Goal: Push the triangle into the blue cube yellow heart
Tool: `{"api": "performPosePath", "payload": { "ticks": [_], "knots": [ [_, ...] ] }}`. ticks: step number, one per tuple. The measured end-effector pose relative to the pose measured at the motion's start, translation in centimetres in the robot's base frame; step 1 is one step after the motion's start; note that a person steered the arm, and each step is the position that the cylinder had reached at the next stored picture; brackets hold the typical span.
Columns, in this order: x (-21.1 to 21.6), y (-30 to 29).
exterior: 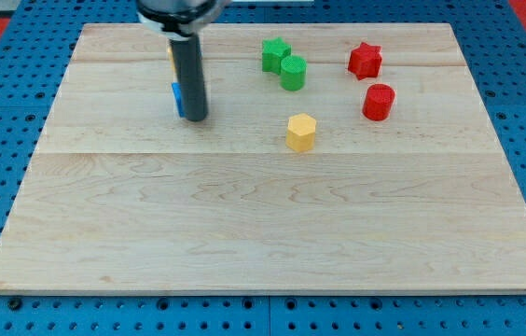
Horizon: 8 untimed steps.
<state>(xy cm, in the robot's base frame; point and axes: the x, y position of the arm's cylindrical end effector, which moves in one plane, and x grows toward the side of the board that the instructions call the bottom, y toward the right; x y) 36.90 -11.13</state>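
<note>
My tip (pixel 194 119) rests on the wooden board (pixel 244 233) in its upper left part. A blue block (pixel 176 97) shows just left of the rod, touching it and mostly hidden by it; its shape cannot be made out. A sliver of a yellow block (pixel 171 54) shows higher up, behind the rod's left edge; its shape is also hidden. No triangle can be made out.
A green star (pixel 275 53) and a green cylinder (pixel 293 73) touch each other at the top middle. A red star (pixel 365 60) and a red cylinder (pixel 378 102) lie at the top right. A yellow hexagon (pixel 301 132) lies right of my tip.
</note>
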Motion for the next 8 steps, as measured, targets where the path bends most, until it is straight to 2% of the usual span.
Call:
{"api": "performPosePath", "payload": {
  "ticks": [2, 3, 5, 6, 8],
  "knots": [
    [-8.0, -11.8],
    [-12.6, -12.6],
    [-17.7, -2.0],
    [-17.1, 2.9],
    [-14.2, -2.5]
  ]
}}
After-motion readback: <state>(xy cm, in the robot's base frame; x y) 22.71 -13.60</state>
